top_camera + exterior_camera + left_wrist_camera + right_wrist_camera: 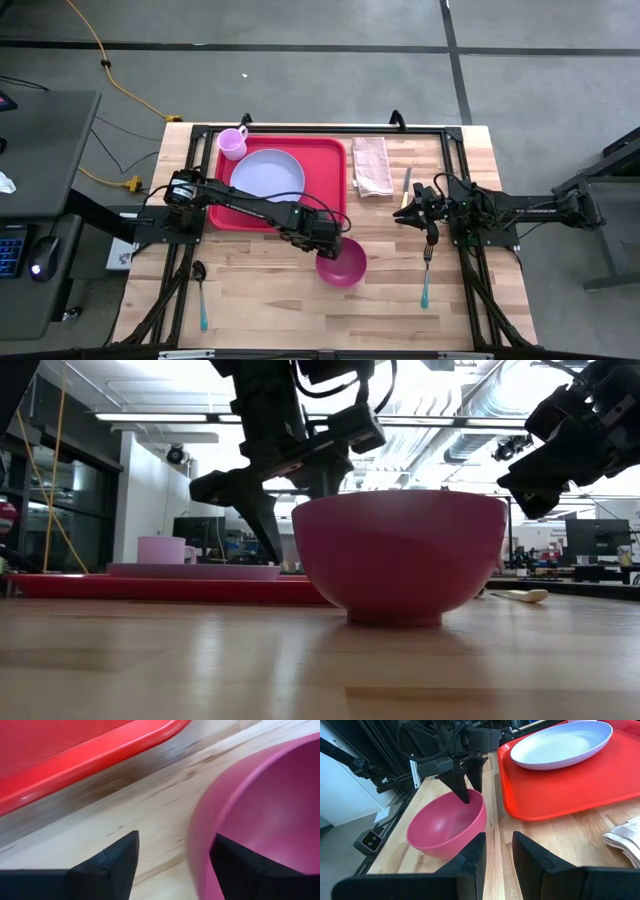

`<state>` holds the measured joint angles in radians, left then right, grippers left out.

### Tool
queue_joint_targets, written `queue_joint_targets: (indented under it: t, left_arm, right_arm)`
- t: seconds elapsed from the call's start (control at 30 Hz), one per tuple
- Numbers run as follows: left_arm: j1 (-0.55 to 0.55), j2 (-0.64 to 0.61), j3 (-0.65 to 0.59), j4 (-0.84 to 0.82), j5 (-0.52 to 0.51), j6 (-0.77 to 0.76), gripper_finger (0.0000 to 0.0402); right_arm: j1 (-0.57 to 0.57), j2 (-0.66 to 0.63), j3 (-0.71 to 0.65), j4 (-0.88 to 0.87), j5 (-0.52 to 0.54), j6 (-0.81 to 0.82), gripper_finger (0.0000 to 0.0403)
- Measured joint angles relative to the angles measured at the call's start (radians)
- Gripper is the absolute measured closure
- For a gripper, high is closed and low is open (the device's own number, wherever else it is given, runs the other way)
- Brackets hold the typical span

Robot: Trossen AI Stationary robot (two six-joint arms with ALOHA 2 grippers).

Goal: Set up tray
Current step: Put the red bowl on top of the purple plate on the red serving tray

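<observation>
Red tray (325, 190) sits at worktop (260, 300) rear-left holding plate (268, 174), my left pincer (335, 246) spread astride pink bowl (343, 265) rim, right pincer (404, 213) fingers slightly apart, empty.

Wooden table (260, 290) bears red tray (330, 190), pink bowl (343, 266), cloth (372, 166), spoon, fork (201, 295)

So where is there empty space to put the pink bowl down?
On the tray, the red strip beside the lavender plate is bare. The wood between the spoon and fork is free too. It is crowded around the napkin, knife and right claw.
</observation>
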<state>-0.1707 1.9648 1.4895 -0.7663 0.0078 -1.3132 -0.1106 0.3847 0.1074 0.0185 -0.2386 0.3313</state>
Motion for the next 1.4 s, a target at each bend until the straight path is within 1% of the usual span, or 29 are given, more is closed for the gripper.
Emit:
queue_joint_targets:
  t: [0.13, 0.27, 0.53, 0.7, 0.73, 0.9, 1.0, 1.13, 1.27, 1.4]
  left_arm:
    - [0.000, 0.000, 0.000, -0.011, 0.000, 0.000, 0.0174]
    - [0.000, 0.000, 0.000, -0.010, 0.000, 0.000, 0.0215]
    - [0.000, 0.000, 0.000, -0.010, 0.000, 0.000, 0.0309]
    - [0.000, 0.000, 0.000, 0.000, -0.003, -0.002, 0.0377]
    - [0.000, 0.000, 0.000, 0.001, -0.003, -0.004, 0.0384]
    - [0.000, 0.000, 0.000, 0.002, 0.001, -0.010, 0.0375]
    - [0.000, 0.000, 0.000, 0.003, 0.017, -0.027, 0.0387]
    - [0.000, 0.002, 0.039, -0.028, 0.054, -0.028, 0.0387]
    - [0.000, 0.002, 0.123, -0.140, 0.057, 0.005, 0.0387]
    - [0.000, 0.002, 0.245, -0.343, 0.037, 0.041, 0.0387]
  right_arm:
    - [0.000, 0.000, 0.000, 0.000, 0.000, 0.000, 0.0329]
    - [0.000, 0.000, 0.000, 0.000, 0.000, 0.000, 0.0329]
    - [0.000, 0.000, 0.000, 0.000, 0.000, 0.000, 0.0329]
    - [0.000, 0.000, 0.000, 0.000, 0.000, 0.000, 0.0329]
    - [0.000, 0.000, 0.000, 0.000, 0.000, 0.000, 0.0329]
    - [0.000, 0.000, 0.000, 0.000, 0.000, 0.000, 0.0329]
    - [0.000, 0.000, 0.000, 0.000, 0.000, 0.001, 0.0329]
    - [0.000, 0.000, 0.000, 0.000, 0.000, 0.002, 0.0329]
    - [0.000, 0.000, 0.000, 0.000, 0.000, 0.004, 0.0329]
    - [0.000, 0.000, 0.000, 0.000, 0.000, 0.004, 0.0329]
